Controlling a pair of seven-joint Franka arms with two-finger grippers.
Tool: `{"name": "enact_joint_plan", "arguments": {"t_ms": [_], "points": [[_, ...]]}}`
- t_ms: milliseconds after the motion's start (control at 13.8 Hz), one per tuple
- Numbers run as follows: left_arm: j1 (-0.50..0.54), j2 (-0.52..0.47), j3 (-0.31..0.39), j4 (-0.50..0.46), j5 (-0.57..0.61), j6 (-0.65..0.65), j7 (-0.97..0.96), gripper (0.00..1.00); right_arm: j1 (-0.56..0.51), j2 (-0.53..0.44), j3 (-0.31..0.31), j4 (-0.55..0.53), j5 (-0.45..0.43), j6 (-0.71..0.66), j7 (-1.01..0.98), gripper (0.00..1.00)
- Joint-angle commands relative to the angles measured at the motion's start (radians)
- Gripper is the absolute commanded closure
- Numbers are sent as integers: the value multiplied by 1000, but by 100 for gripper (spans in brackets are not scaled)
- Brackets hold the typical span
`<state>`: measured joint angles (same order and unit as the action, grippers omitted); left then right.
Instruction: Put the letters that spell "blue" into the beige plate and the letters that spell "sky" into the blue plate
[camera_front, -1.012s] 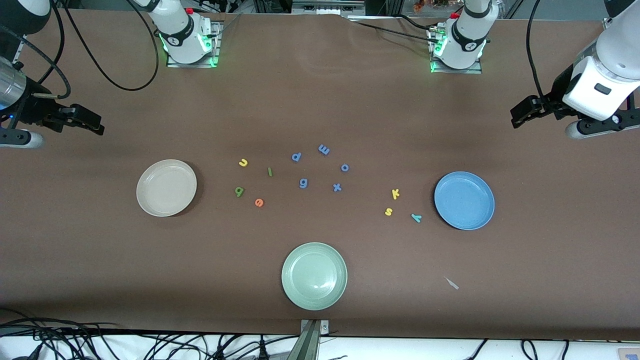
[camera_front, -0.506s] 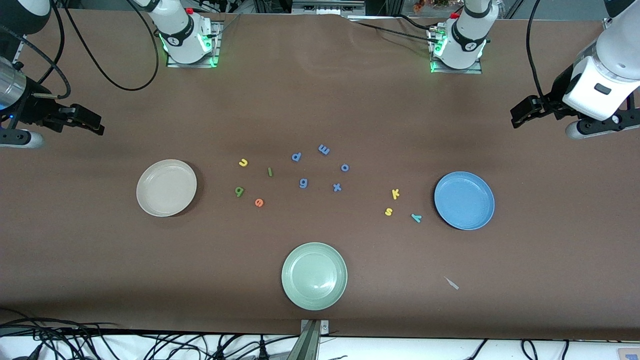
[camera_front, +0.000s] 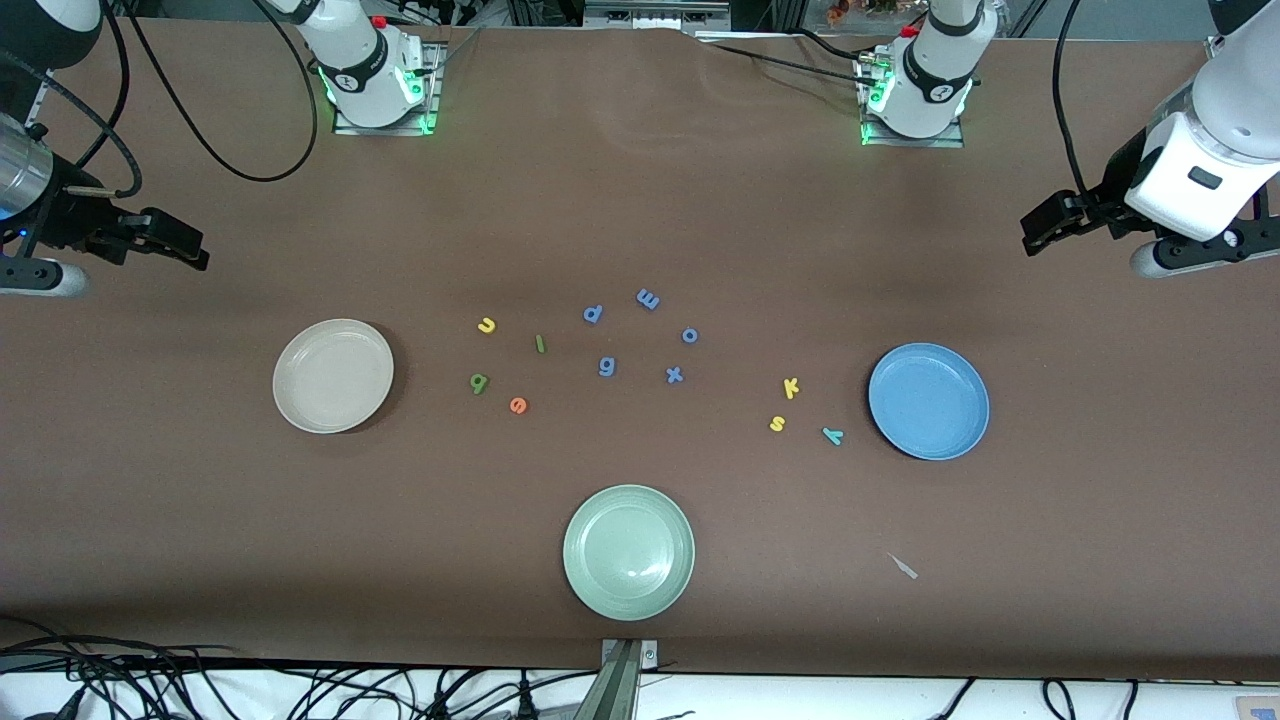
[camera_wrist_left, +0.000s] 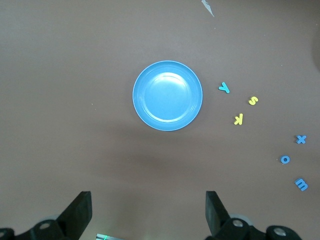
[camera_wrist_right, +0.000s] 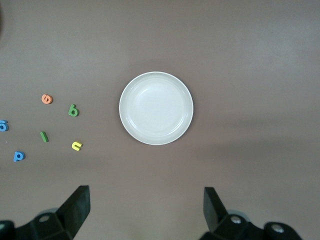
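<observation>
The beige plate (camera_front: 333, 376) lies empty toward the right arm's end. Beside it, toward the middle, lie the yellow u (camera_front: 486, 325), green l (camera_front: 540, 343), green b (camera_front: 479, 382) and orange e (camera_front: 517, 405). The blue plate (camera_front: 928, 401) lies empty toward the left arm's end, with the yellow k (camera_front: 791, 387), yellow s (camera_front: 777, 424) and teal y (camera_front: 832, 435) beside it. My left gripper (camera_front: 1032, 240) hangs open, high over bare table next to the blue plate (camera_wrist_left: 167, 95). My right gripper (camera_front: 192, 254) hangs open, high next to the beige plate (camera_wrist_right: 156, 108).
Several periwinkle-blue letters (camera_front: 606, 366) are scattered mid-table between the two letter groups. A pale green plate (camera_front: 628, 551) sits nearer the front camera. A small pale scrap (camera_front: 904, 567) lies nearer the camera than the blue plate.
</observation>
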<state>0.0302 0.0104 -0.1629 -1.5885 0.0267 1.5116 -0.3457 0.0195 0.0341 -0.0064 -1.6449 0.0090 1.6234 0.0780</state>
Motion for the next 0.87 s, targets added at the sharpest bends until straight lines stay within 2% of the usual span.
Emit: {"name": "enact_joint_plan", "arguments": {"t_ms": [0,795], "points": [[1,8,0,30,-19,-48,-6,0,-10,-16,14,-9,-12,-8,9,0],[1,8,0,32,-19,-53,-6,0,-7,-14,25,-9,-14,-7,11,0]]}}
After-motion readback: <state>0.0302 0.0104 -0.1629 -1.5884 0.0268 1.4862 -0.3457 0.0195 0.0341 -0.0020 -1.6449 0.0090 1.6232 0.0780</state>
